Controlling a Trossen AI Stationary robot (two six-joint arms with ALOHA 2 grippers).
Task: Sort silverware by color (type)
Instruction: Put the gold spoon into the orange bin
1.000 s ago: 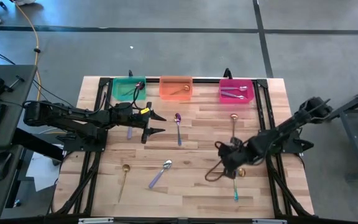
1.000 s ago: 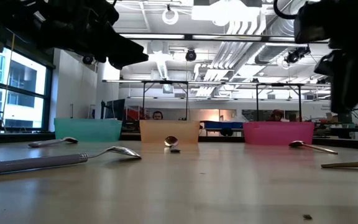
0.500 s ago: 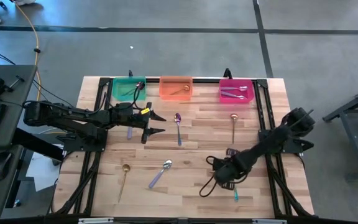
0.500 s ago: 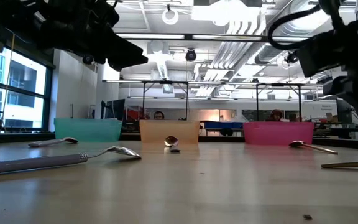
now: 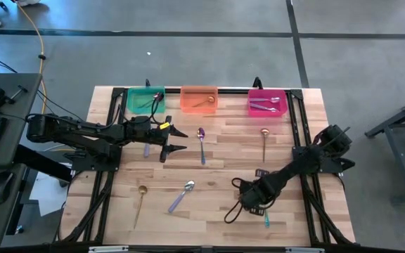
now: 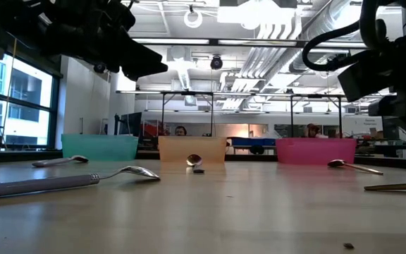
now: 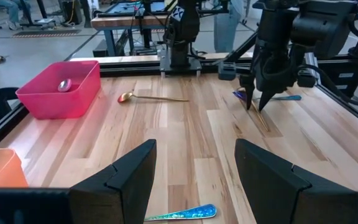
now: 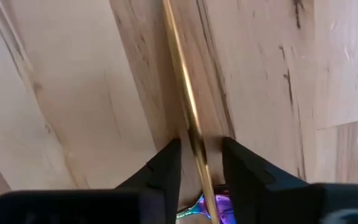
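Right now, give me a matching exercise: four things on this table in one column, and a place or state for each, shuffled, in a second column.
Things:
1. left gripper
2. right gripper
3. gold-handled utensil
4. pink bin

Places or states:
A. lies between two fingers
B. holds silver utensils
C. open, above the table's left half
D. down at the table, fingers astride a handle

Pairs: 1-C, 2-D, 3-A, 4-B
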